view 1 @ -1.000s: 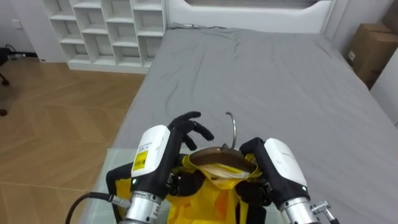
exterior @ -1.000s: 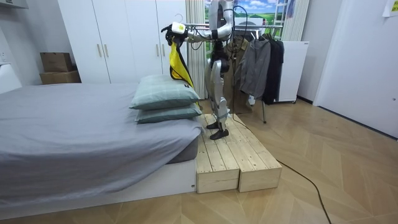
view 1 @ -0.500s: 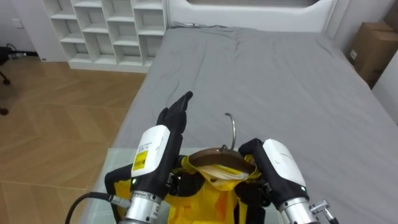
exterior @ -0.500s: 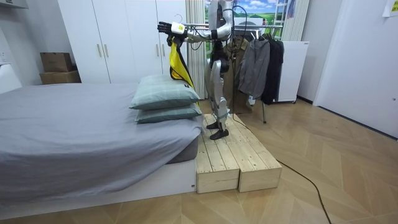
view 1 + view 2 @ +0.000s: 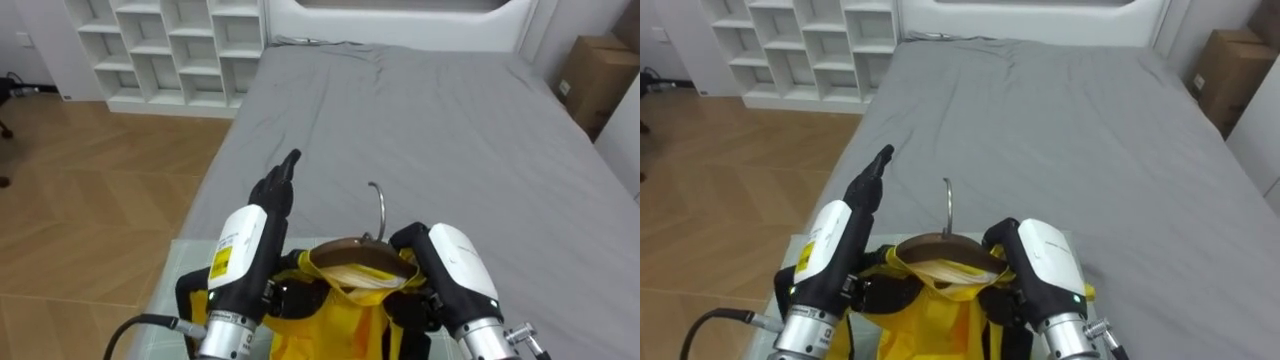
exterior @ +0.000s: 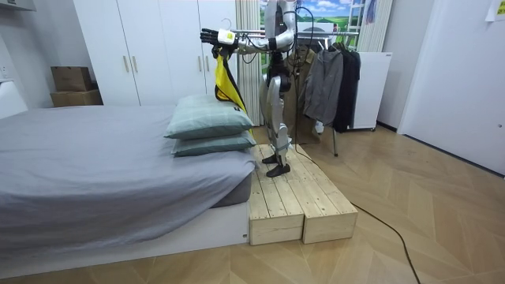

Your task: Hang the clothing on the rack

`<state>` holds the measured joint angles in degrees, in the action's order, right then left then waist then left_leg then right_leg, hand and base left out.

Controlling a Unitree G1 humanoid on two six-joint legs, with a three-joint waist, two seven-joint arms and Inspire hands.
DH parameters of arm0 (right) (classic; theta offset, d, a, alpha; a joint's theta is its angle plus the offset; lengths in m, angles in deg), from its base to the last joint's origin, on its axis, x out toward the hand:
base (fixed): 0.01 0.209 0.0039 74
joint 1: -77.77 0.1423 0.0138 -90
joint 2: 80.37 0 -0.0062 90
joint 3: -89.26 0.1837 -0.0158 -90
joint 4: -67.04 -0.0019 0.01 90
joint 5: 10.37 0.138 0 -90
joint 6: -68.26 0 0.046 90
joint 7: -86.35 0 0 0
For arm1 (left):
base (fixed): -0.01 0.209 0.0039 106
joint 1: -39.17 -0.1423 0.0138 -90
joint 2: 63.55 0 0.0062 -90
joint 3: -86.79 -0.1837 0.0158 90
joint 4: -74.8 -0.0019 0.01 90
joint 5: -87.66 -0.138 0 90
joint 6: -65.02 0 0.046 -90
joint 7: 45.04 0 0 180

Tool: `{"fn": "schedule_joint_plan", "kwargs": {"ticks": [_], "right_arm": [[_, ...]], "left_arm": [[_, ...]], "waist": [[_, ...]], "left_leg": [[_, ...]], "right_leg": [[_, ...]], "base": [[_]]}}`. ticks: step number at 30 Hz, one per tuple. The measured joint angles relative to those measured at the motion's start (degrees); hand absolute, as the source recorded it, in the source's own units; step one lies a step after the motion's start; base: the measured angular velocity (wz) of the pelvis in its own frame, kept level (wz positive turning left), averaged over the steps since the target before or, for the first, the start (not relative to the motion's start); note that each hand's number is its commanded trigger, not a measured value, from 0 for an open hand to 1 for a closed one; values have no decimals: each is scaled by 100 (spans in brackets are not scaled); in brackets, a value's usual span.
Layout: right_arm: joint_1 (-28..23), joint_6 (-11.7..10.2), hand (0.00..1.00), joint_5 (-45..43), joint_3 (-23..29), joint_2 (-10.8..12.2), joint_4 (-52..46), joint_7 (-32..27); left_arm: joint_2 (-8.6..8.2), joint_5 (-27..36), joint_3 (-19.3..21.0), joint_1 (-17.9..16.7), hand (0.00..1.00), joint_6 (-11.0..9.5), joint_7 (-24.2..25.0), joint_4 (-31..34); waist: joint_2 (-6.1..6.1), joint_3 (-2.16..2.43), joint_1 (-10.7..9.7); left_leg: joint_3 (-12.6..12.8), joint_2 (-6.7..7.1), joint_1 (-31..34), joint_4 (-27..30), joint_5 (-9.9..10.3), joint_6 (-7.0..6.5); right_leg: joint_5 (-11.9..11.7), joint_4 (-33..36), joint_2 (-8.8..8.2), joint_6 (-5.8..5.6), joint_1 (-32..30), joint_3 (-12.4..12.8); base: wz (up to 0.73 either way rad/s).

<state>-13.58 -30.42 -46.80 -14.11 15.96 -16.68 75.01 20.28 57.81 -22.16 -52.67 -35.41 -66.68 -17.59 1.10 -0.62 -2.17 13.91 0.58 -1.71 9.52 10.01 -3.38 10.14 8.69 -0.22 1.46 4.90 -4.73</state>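
Centrally, a wooden hanger point(image 5: 352, 250) was seen held up in front of the robot. A yellow garment point(image 5: 320, 325) was draped on it, and its metal hook point(image 5: 376, 208) stood upright above it. The lower part of the garment was cut off by the bottom edge of the eye views. In the room view it was seen hanging down below the hanger, over two stacked pillows point(image 6: 209, 126).

The right hand point(image 5: 425, 255) was placed at the hanger's right end, its dark fingers point(image 5: 402, 240) curled over that end in a grasp. Their tips were buried in the yellow cloth and could not be made out. The left hand point(image 5: 270, 192) was raised just left of the hanger, its fingers released and stretched straight, pointing away from the robot.

Beyond and below the hanger a bed point(image 5: 450, 120) with a grey cover was spread out. Far beyond the hanger to the left a white shelf unit point(image 5: 165, 45) was cut off by the top edge. Far to the hanger's right a cardboard box point(image 5: 595, 75) was partly cut by the view's right edge.

In the room view the robot was shown standing upright on a wooden platform point(image 6: 292, 197) beside the bed. A clothes rack point(image 6: 327, 79) was seen on the far side of the robot from the hanger, partly hidden by its body.
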Motion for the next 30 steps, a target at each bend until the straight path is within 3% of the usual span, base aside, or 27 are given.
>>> {"fn": "schedule_joint_plan", "kwargs": {"ticks": [10, 13, 17, 30], "right_arm": [[0, 9, 100, 67, 359, -131, 199, -133], [0, 128, 100, 62, 374, -131, 285, -163], [12, 128, 100, 63, 467, -148, 302, -246], [121, 237, 100, 43, 589, -170, 324, -357]], "left_arm": [[58, 240, 37, -26, 0, 79, 126, -113], [53, 332, 84, -27, 0, 144, 206, -114], [47, 330, 69, -27, 0, 144, 237, -112], [194, 101, -8, -33, 0, 178, 377, 199]], "waist": [[5, 0, -114], [8, -3, -114], [63, -34, -131], [74, -1, -255]], "left_leg": [[24, 5, -19, -6, -1, -2], [52, 2, -42, -15, -1, -2], [107, -5, -30, -26, -1, -2], [112, 1, 110, -1, -3, -5]], "right_leg": [[0, -1, -5, -1, 12, 9], [0, -1, -1, -1, 19, 59], [0, 7, 3, -1, -18, 112], [-2, 41, -43, -3, -177, 130]], "base": [[-2], [-5], [-6], [0]]}}
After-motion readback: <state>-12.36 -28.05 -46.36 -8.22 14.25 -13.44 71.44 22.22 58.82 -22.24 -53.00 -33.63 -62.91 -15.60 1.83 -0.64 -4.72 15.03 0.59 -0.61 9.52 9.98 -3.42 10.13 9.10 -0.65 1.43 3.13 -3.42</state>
